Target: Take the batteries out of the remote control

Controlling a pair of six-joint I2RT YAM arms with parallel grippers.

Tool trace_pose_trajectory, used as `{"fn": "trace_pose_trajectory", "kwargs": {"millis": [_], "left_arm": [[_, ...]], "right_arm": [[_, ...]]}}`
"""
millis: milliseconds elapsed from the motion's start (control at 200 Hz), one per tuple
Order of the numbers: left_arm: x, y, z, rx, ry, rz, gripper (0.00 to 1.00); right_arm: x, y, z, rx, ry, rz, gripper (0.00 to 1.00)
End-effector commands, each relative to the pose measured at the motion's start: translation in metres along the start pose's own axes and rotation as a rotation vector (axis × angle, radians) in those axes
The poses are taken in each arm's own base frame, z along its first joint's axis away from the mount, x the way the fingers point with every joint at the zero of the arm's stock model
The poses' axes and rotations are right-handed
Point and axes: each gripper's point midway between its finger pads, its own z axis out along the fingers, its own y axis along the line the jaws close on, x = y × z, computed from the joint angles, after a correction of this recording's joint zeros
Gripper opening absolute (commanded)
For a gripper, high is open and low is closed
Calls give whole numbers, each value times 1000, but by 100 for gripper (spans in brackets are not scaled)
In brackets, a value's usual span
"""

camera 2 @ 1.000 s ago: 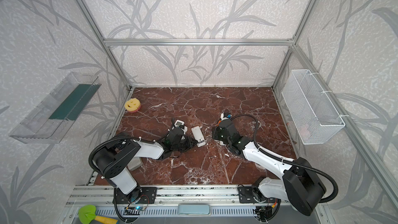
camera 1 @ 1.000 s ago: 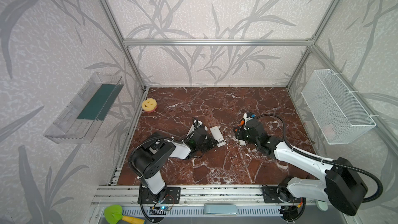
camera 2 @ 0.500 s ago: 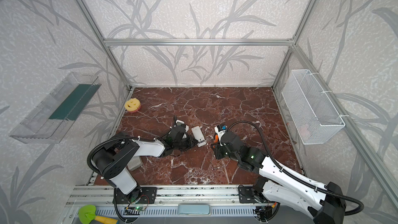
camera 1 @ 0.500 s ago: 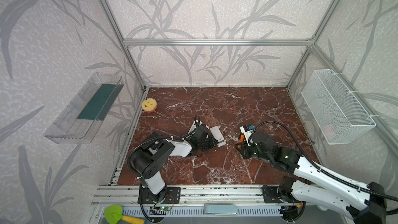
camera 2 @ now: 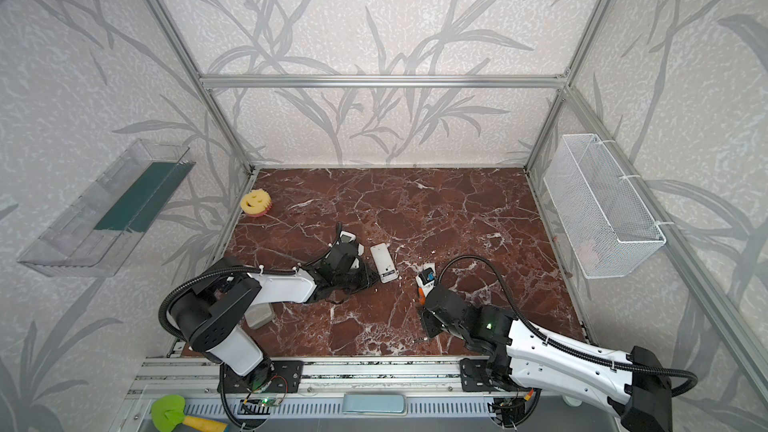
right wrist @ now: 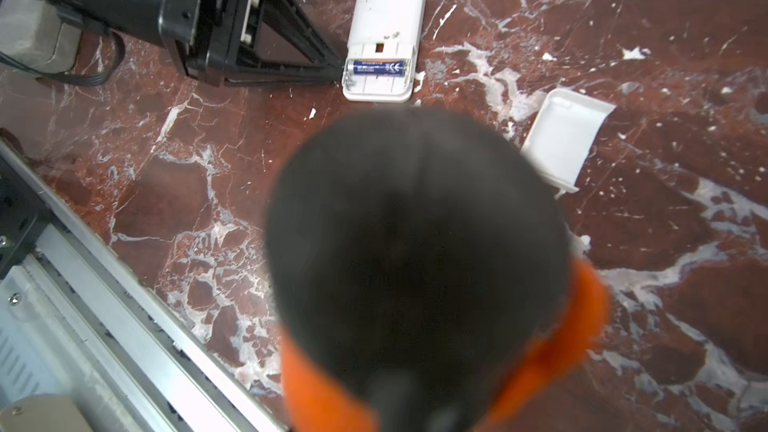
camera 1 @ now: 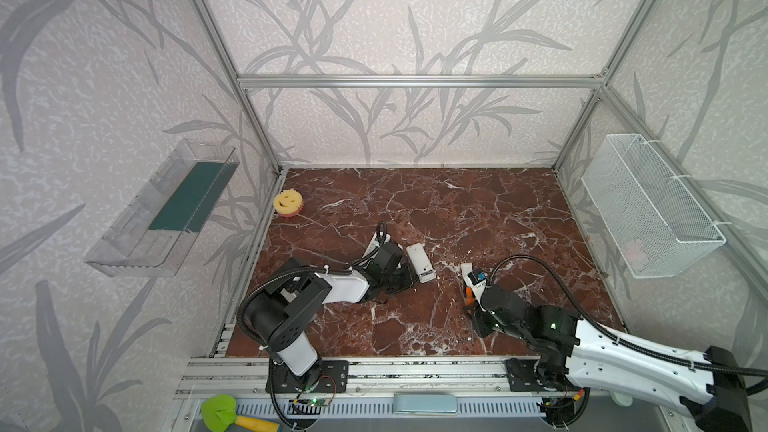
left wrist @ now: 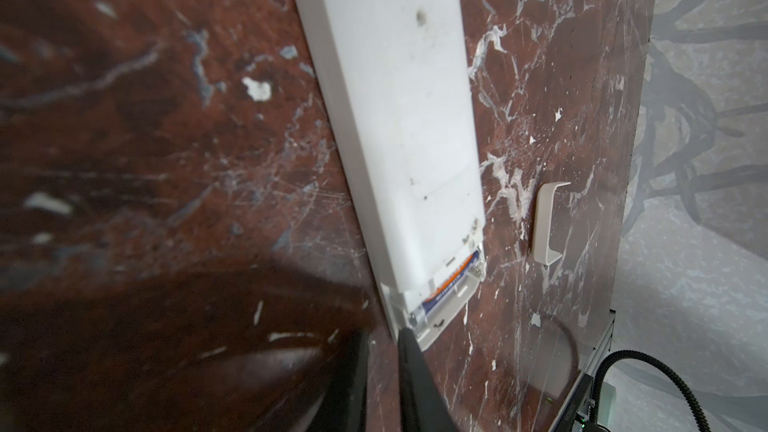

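Battery (right wrist: 377, 67) lies in remote's (right wrist: 386, 6) open compartment.
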Motion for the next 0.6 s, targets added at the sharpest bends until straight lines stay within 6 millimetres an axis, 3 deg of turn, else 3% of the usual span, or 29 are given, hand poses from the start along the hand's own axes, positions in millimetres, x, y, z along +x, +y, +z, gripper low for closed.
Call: {"fn": "trace_pose_trajectory", "kwargs": {"millis": [0,220,415,595], "left_arm": [[1,7,-5,-45,-7,11,18],[1,5,-2,-42,3,11,18],[1,4,-2,-38,6,15,18],[1,4,-5,-40,4,24,18]], "right_arm": [[-10,-10,3,62,-72,-10,0],[-15,5,8,-12,-81,66,0],[-22,-5,-1,53,-93,84,0],[-16,-8,-16,66,-26,73,0]]}}
